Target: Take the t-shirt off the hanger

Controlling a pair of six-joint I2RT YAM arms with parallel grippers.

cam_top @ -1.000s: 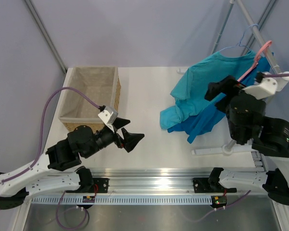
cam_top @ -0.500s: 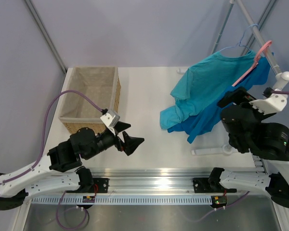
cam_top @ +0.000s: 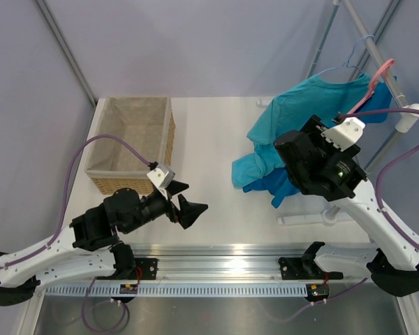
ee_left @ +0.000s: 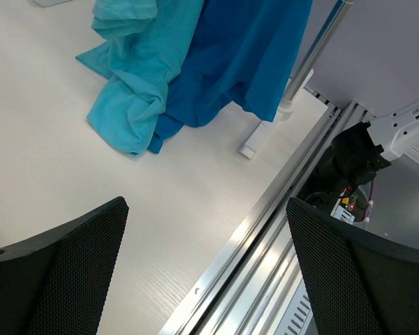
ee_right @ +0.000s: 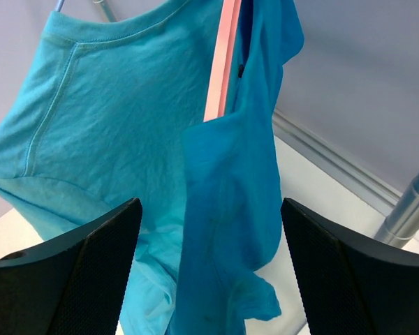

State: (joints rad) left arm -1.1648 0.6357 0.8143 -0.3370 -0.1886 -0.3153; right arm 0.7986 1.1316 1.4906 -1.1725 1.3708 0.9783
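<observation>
The deep-blue t-shirt (cam_top: 274,187) hangs on the pink hanger (cam_top: 378,75) from the rack at the right, its hem trailing onto the table. In the right wrist view the t-shirt (ee_right: 230,209) drapes from the hanger's pink arm (ee_right: 223,63). My right gripper (ee_right: 209,279) is open and faces the t-shirt at close range, with nothing held; from above, its arm (cam_top: 321,164) covers the t-shirt's middle. My left gripper (cam_top: 193,197) is open and empty above the table's front, far left of the t-shirt (ee_left: 244,56).
A teal t-shirt (cam_top: 300,112) on a thin light-blue wire hanger (cam_top: 349,64) hangs beside the deep-blue one, bunched on the table (ee_left: 136,84). The rack's metal pole (cam_top: 394,84) and white foot (cam_top: 321,218) stand at the right. A wicker basket (cam_top: 129,143) sits back left.
My right arm has turned and come lower, its gripper still close to the hanging shirts. My left arm has barely shifted.
</observation>
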